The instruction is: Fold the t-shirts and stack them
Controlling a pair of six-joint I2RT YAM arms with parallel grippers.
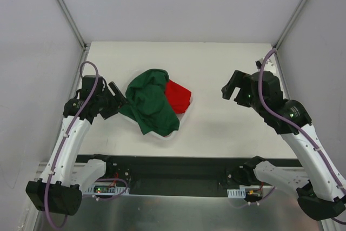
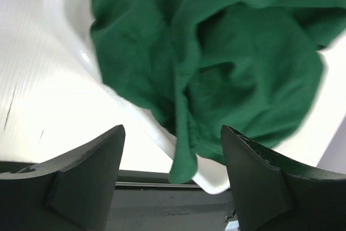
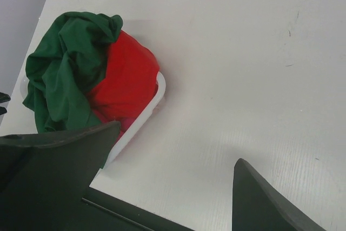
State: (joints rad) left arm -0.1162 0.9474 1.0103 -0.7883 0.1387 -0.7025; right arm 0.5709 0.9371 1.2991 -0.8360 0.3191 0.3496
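Green shirt (image 1: 151,101) heaped over red shirt (image 1: 179,94) in basket (image 3: 160,87), left gripper (image 1: 118,101) closing, fingers parted just beside green shirt's left edge, right gripper (image 1: 230,85) spread wide, empty, well apart from both shirts

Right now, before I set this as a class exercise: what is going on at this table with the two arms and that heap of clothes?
Nothing is folded yet. A large dark green cloth t-shirt lies crumpled over a bright red cloth t-shirt, both heaped in a white plastic basket on the white table. The left gripper is at the green shirt's left edge, its fingers apart and holding nothing. The right gripper hangs open over the table to the right, well away from the heap.
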